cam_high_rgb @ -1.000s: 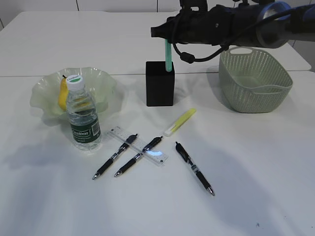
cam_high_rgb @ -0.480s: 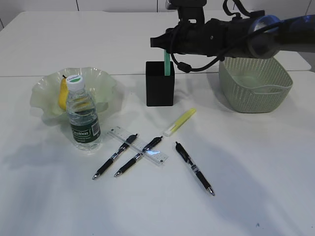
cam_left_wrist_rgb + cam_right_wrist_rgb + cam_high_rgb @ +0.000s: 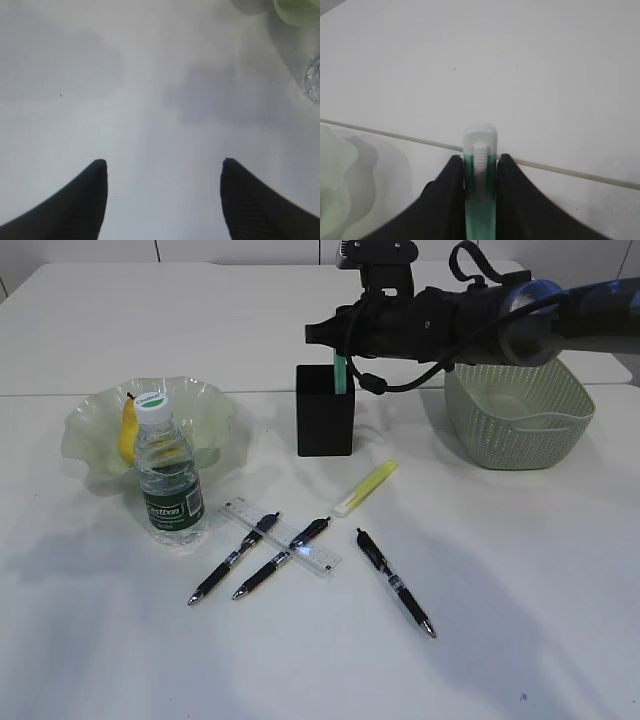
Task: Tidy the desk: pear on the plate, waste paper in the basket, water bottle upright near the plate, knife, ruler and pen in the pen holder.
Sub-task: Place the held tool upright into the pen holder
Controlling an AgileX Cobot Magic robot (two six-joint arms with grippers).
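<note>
White table [image 3: 520, 660] filling my view, seam [image 3: 60, 393] running across the upper part of the frame, second table [image 3: 150, 320] behind it, soft shadows at lower left, even light overhead

Pear [image 3: 127, 430] on plate [image 3: 85, 435] far left; water bottle [image 3: 169, 480] before it; pen holder [image 3: 325, 410] centre; basket [image 3: 515, 405] right.
</note>
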